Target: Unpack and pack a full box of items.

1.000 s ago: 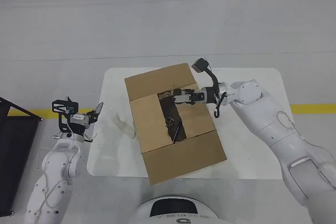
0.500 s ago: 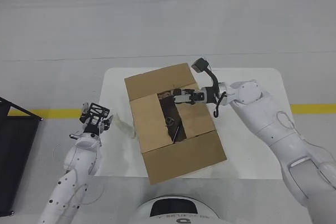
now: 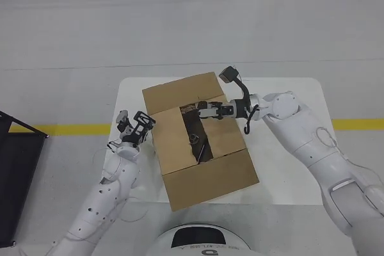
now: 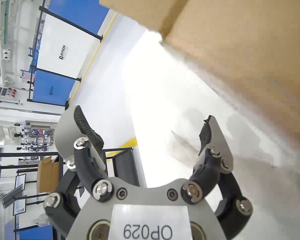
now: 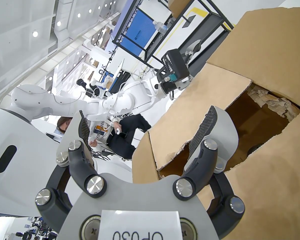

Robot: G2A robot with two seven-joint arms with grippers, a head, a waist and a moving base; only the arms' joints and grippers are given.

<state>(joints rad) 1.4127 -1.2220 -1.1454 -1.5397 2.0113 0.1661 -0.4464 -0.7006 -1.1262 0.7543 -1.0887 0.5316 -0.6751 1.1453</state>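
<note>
One brown cardboard box (image 3: 179, 137), flaps part-open w/ crumpled paper (image 5: 270, 98) inside; L claw (image 4: 143, 116), R claw (image 5: 147, 113) both spread.

A brown cardboard box (image 3: 208, 168) takes up the middle of the white rectangular table (image 3: 288, 166) in the top view. That leaves a wide stretch of tabletop at the right and a narrow strip at the left, where the left gripper (image 4: 145, 124) hangs, fingers spread, beside the box wall. Folded flaps (image 3: 173, 137) cover most of the top. A dark slot (image 3: 195, 134) between them gives entry, its upper end taken by the right gripper (image 5: 147, 116). Crumpled brown paper (image 5: 272, 101) sits inside.
</note>
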